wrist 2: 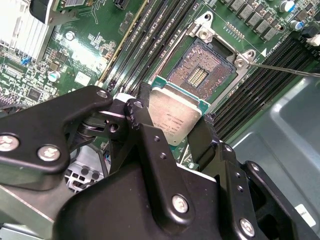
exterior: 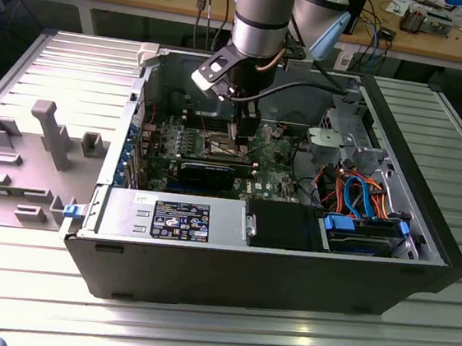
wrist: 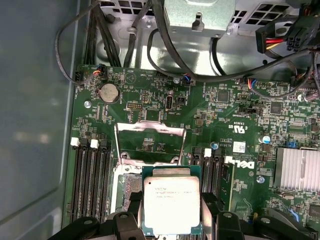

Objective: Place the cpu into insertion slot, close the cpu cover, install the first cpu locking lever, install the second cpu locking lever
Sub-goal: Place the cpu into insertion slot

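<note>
My gripper (wrist 2: pixel 172 127) is shut on the cpu (wrist 2: pixel 175 117), a silver-topped square chip with a green edge, pinched between two black fingers (wrist 2: pixel 137 117). In both wrist views the cpu (wrist: pixel 171 205) hangs just above the insertion slot (wrist 2: pixel 200 67), off to one side of it, so the pin field lies partly bare. The cpu cover (wrist: pixel 150 126), a silvery frame with a cut-out centre, stands swung open beyond the slot (wrist: pixel 127 182). A thin wire lever (wrist 2: pixel 285 70) sticks out beside the socket. In the exterior view the gripper (exterior: pixel 236 136) reaches down into the computer case onto the green board.
The open black computer case (exterior: pixel 288 262) encloses the board. A grey labelled box (exterior: pixel 177 217) sits along its front, and drive bays with orange and blue cables (exterior: pixel 361 195) lie at the exterior view's right. Memory slots (wrist: pixel 92 180) and a finned heatsink (wrist: pixel 297 170) flank the socket.
</note>
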You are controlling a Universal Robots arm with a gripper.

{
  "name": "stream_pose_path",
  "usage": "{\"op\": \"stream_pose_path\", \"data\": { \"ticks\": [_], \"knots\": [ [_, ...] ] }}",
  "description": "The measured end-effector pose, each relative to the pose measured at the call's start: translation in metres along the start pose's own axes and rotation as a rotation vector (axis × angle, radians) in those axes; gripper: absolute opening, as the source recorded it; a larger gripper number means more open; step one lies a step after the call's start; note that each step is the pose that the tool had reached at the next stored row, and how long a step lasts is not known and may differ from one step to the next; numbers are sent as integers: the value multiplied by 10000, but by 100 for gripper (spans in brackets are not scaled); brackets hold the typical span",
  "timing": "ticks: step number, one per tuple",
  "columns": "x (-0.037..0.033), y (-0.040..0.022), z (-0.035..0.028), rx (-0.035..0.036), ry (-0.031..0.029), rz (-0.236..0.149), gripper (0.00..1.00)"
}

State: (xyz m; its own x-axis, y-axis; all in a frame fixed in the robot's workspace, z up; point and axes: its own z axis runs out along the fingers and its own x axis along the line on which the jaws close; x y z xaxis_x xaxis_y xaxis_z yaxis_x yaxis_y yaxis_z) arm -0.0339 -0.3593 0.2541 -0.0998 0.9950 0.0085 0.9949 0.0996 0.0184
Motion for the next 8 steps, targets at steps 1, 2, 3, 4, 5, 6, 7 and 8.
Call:
{"op": "stream_pose_path", "data": {
  "ticks": [1,2,3,4,5,6,7,8],
  "knots": [
    [0,-1,2,0,0,0,55],
    [0,-2,4,0,-1,1,55],
    [0,-2,5,0,0,0,55],
    [0,-3,9,0,0,0,55],
    [0,-5,11,0,-1,0,55],
    [0,-5,13,0,-1,0,55],
    [0,-6,15,0,0,0,55],
    [0,-7,17,0,0,0,55]
  ]
}}
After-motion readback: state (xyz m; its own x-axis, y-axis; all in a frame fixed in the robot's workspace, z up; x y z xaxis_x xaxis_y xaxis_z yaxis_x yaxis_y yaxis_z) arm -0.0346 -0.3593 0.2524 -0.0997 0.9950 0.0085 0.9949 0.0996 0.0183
